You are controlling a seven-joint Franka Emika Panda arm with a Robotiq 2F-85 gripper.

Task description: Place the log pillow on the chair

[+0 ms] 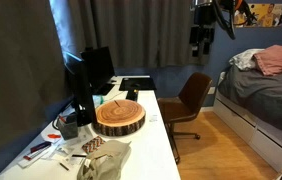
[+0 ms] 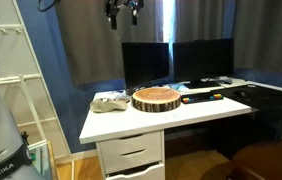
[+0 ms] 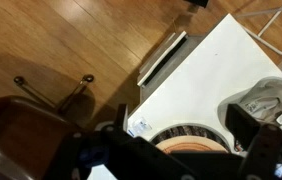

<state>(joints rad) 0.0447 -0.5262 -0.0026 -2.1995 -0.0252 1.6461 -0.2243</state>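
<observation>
The log pillow (image 1: 120, 117) lies flat on the desk (image 1: 159, 132), chair (image 1: 191, 98) just beside. The gripper (image 1: 202, 45) hangs high above, wide open and empty, likely lining up its descent

two dark monitors (image 2: 146, 65) on white desk (image 2: 196, 113); bed (image 1: 266, 95) near curtains (image 1: 141, 30); drawers (image 2: 131, 155) under desk

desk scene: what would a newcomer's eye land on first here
The log pillow, a round slice that looks like cut wood, lies flat on the white desk in front of the dark monitors. High above the desk hangs the gripper, open and empty. The brown chair stands beside the desk, between it and the bed.
</observation>
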